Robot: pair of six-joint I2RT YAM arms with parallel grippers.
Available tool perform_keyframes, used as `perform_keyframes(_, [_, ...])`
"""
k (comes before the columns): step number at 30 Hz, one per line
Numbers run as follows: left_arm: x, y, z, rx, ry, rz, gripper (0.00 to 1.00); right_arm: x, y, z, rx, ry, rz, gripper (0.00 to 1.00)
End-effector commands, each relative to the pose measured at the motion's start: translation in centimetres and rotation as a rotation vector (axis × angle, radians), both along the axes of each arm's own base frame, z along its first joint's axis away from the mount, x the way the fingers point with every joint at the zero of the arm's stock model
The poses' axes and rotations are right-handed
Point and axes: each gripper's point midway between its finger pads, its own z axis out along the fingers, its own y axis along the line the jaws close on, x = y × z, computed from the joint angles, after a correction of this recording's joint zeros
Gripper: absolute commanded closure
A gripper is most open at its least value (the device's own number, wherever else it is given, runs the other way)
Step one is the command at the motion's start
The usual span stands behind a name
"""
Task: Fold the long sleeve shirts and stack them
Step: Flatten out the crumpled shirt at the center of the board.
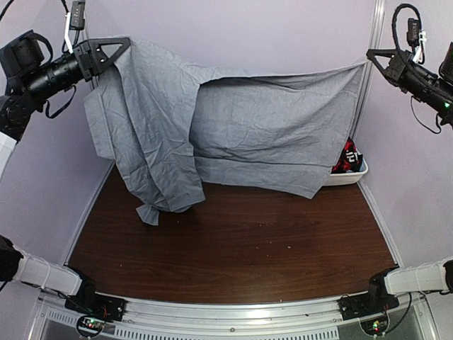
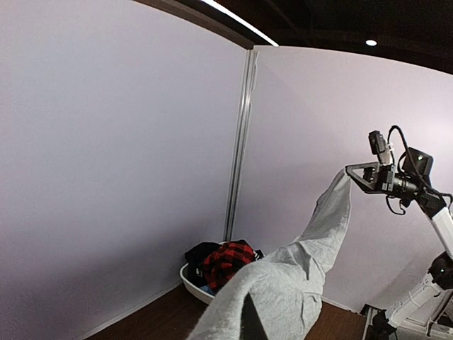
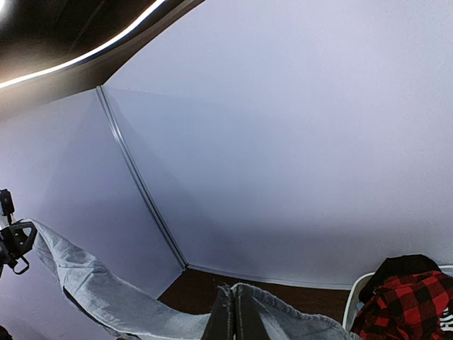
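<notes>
A light-grey long sleeve shirt [image 1: 269, 120] hangs stretched in the air between my two raised grippers, its lower edge hanging clear of the dark wooden table [image 1: 233, 241]. My left gripper [image 1: 124, 44] is shut on its upper left corner, and a sleeve hangs down below it. My right gripper [image 1: 369, 57] is shut on its upper right corner. In the left wrist view the grey cloth [image 2: 297, 269] runs up to the right gripper [image 2: 350, 168]. In the right wrist view the shut fingers [image 3: 225, 315] pinch the cloth's hem [image 3: 290, 312].
A white basket [image 1: 350, 176] with a red plaid garment [image 1: 350, 157] and dark clothes stands at the table's back right corner, partly behind the shirt. It also shows in the left wrist view [image 2: 185, 278]. Lilac walls enclose the table on three sides.
</notes>
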Motion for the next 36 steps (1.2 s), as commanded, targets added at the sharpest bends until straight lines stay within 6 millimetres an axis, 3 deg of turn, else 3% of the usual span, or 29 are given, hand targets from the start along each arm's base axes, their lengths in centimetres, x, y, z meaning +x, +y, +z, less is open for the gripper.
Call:
perform_keyframes(1, [-6.9,2.1,4.7,-0.079,-0.130,-0.063,1.00,-4.7,0.9,2.2,0.056,-0.045,0.130,1.00])
perform_keyframes(13, [-20.3,6.3,9.2,-0.199,-0.263,-0.194,1.00,-13.1,1.4,5.0,0.180,-0.075,0.312,1.00])
perform_keyframes(16, [-21.5,6.9,9.4,-0.218,-0.269,-0.195,1.00,-13.8,1.2,4.8,0.189,-0.065,0.309,1.00])
perform_keyframes(20, [-20.7,6.6,9.1,-0.218,-0.245,-0.194,1.00,-13.2,0.9,3.8,0.187,-0.030,0.279,1.00])
perform_keyframes(25, [-17.4,5.9,8.6,-0.202,-0.219,-0.139,1.00,-10.3,0.2,1.6,0.166,0.043,0.175,1.00])
perform_keyframes(28, [-12.0,5.4,6.2,-0.178,-0.121,-0.020,1.00,-6.9,-0.5,-1.6,0.139,0.131,0.081,1.00])
perform_keyframes(32, [-2.8,4.9,0.2,-0.114,0.030,0.196,1.00,-1.4,-1.6,-7.6,0.095,0.250,-0.065,1.00])
perform_keyframes(36, [6.2,4.1,-9.3,-0.021,0.209,0.371,1.00,4.7,-1.0,-15.9,0.052,0.387,-0.116,1.00])
